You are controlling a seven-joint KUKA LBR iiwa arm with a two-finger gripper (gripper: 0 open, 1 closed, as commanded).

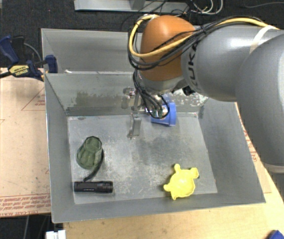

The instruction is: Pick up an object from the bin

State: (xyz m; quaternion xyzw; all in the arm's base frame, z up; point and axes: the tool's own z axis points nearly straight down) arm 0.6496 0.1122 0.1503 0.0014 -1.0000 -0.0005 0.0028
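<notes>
1. Grey metal bin (57, 133): open-topped with sloping walls and a scuffed flat floor. It holds four loose things, spread well apart.
2. Silver-grey arm (231, 59): enters from the right. An orange dome-shaped cover (164, 44) looped with yellow and black cables sits at its wrist, above the back middle of the bin.
3. Gripper (134, 132): narrow metal, pointing down at the bin floor close to the back wall. Whether it is open or closed cannot be told. Nothing is seen in its hold.
4. Blue plastic object (167, 115): just beside the gripper on its right, by the back wall and partly hidden under the wrist. It is the thing nearest the gripper; its kind cannot be told.
5. Olive-green soft pouch (89, 152): rounded, on the left of the floor, with a dark cord trailing from it toward the front.
6. Black cylindrical torch (93, 186): lying flat at the front left, just in front of the pouch.
7. Yellow turtle-shaped plastic toy (180, 181): front right of the floor, well away from the gripper.
</notes>
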